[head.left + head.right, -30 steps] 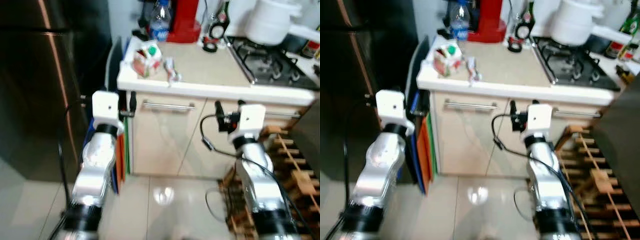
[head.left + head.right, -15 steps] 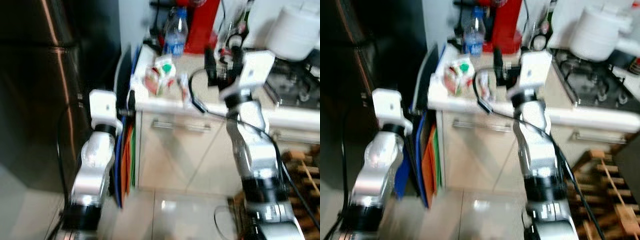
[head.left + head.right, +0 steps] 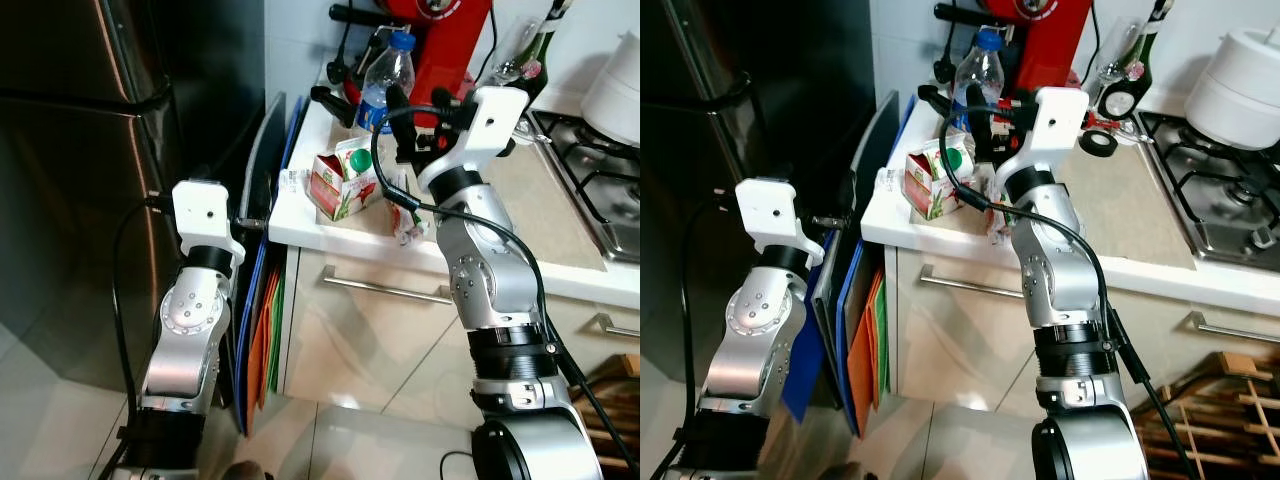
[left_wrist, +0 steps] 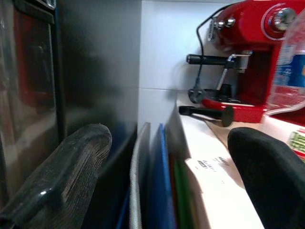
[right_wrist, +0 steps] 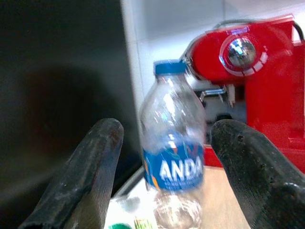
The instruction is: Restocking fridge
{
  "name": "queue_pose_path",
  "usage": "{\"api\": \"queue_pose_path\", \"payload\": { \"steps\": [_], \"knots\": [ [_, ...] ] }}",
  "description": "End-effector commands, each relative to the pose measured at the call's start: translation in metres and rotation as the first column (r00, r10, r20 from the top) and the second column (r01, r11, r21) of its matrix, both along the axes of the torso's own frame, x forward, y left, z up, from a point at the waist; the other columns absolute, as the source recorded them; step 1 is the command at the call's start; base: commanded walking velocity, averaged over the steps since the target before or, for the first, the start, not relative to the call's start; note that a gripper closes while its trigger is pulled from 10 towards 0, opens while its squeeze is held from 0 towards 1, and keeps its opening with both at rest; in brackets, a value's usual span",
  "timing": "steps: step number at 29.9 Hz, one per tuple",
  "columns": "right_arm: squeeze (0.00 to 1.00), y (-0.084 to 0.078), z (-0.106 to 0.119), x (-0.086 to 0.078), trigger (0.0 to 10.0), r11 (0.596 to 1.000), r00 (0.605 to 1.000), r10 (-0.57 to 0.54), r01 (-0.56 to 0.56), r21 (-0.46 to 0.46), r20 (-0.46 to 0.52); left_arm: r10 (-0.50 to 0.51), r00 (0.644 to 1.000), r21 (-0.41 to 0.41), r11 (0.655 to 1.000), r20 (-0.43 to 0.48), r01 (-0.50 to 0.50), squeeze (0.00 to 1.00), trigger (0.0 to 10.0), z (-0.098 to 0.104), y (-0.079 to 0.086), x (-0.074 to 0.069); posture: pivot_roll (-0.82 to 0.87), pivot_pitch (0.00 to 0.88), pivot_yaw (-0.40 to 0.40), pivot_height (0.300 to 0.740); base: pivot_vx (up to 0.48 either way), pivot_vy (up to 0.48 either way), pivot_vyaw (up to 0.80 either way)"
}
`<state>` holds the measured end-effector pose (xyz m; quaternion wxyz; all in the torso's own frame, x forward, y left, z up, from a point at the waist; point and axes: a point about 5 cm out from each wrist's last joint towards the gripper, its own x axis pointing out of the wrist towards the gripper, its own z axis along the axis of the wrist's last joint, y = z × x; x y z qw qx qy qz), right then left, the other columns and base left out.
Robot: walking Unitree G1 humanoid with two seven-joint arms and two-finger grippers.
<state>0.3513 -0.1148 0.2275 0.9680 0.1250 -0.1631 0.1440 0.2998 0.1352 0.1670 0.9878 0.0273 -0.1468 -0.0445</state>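
The right gripper (image 5: 162,157), fingers spread wide and empty, faces the water bottle (image 3: 385,75) at upper centre, before the red coffee machine (image 3: 440,50). A juice carton (image 3: 342,183) lies just below it on the counter (image 3: 520,215). The left gripper (image 4: 167,157), also open and empty, hangs by the dark fridge (image 3: 70,150) at left.

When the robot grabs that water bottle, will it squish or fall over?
The water bottle looks like thin clear plastic, so it may dent under the right gripper, whose fingers are open just short of it. It seems nearly empty, so probably light. Tall and narrow, it could tip if bumped.
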Motion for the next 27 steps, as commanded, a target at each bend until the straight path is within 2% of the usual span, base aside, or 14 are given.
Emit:
{"api": "queue_pose_path", "payload": {
  "steps": [1,12,20,27],
  "knots": [
    [0.00,-0.001,-0.004,0.001,10.0,1.000,1.000,0.016,-0.015,0.007,-0.013,-0.028,0.999,0.016,1.000,0.024,0.027,0.00,10.0,0.004,-0.005,-0.003,0.09,0.000,-0.090,0.740,0.000,0.000,0.00],
    [0.00,0.018,-0.019,0.003,10.0,0.996,0.993,0.094,-0.093,0.015,-0.075,-0.013,1.000,0.024,1.000,0.029,0.012,0.00,10.0,0.006,-0.002,-0.008,0.12,0.000,-0.100,0.740,0.000,0.000,0.00],
    [0.00,0.031,-0.035,0.009,10.0,0.995,0.988,0.103,-0.103,0.006,-0.118,0.008,0.999,0.039,0.999,0.034,-0.009,0.00,10.0,0.009,0.003,-0.008,0.14,0.000,-0.099,0.740,0.000,0.000,0.00],
    [0.00,0.045,-0.034,0.014,10.0,0.991,0.987,0.127,-0.131,-0.035,-0.099,0.020,1.000,0.037,0.999,0.024,-0.021,0.00,10.0,0.008,0.005,-0.019,0.17,0.018,-0.109,0.740,0.000,0.000,0.00]
  ]
}}
